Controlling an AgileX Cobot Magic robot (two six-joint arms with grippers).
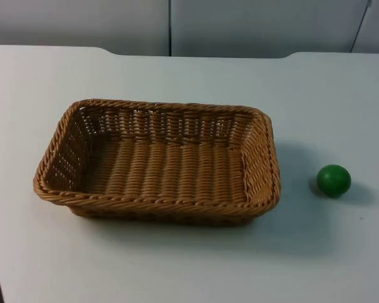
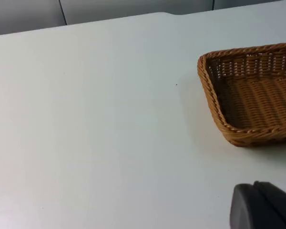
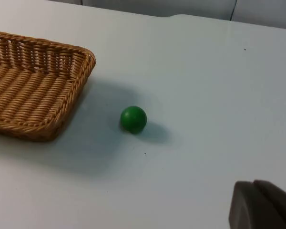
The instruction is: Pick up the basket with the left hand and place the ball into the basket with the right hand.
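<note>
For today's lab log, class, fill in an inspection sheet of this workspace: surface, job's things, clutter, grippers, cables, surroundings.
Surface: white table, bare apart from the job's things.
Job's things: wicker basket flat on the table, nothing inside; green ball on the table beside the basket, apart from it.
Clutter: nothing seen.
Grippers: left gripper waits above the table short of the basket; right gripper waits above the table short of the ball. Neither holds anything.
Cables: nothing seen.
Surroundings: grey partition wall behind the table's far edge.
</note>
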